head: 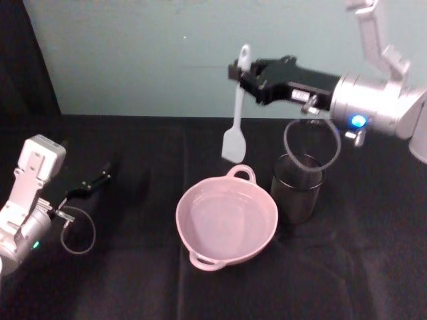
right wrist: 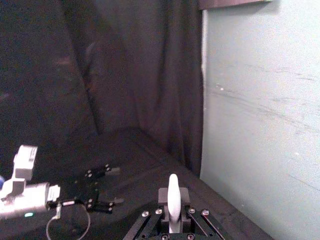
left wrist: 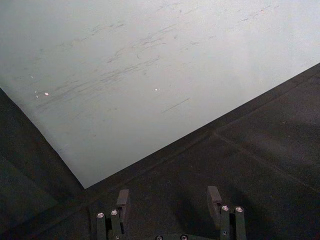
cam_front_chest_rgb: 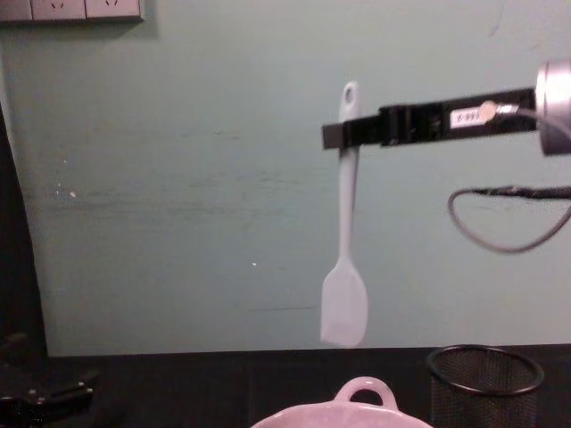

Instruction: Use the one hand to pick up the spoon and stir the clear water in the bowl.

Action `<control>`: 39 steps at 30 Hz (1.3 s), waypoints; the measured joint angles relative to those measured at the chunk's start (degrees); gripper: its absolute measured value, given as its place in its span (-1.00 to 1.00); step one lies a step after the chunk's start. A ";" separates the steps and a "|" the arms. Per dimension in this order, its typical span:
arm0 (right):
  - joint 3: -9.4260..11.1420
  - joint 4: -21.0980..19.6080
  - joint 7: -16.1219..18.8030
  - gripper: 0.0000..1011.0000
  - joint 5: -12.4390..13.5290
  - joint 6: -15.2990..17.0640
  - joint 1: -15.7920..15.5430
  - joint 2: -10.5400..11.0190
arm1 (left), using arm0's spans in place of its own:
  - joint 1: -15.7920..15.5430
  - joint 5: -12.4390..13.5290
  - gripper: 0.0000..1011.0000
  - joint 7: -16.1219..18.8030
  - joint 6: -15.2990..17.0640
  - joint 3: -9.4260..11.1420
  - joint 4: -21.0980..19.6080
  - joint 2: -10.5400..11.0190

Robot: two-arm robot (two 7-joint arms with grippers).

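Long, slim white spoon (head: 235, 127) with a hole at the handle end and a flat spatula-like blade. Hangs upright in the air, blade down, raised above the far loop handle of the bowl (head: 183, 203) and clear of it. Pinched just below the hole by the right tool (head: 239, 72): black, flat-jawed, with a small white label on its side, reaching in level from the right on a silver cylindrical wrist. Wide, pale pink, upright on the black bench (head: 133, 287), loop handles at the near and far rim. Cannot tell the water level inside.

Dim, even light; soft shadows
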 joint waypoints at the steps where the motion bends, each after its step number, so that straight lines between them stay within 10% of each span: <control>1: -0.27 0.13 0.30 -0.76 -0.53 -0.47 -0.12 -0.15 | 0.00 0.00 0.99 0.00 0.00 0.00 0.00 0.00; 14: -1.83 1.89 3.88 -0.76 -3.66 -5.47 -4.54 -2.03 | 0.00 0.01 0.99 0.00 0.00 0.00 0.00 0.00; 39: -1.61 2.74 5.75 -0.76 -6.53 -5.40 -7.98 -3.05 | 0.00 0.00 0.99 0.00 0.00 0.00 0.00 0.00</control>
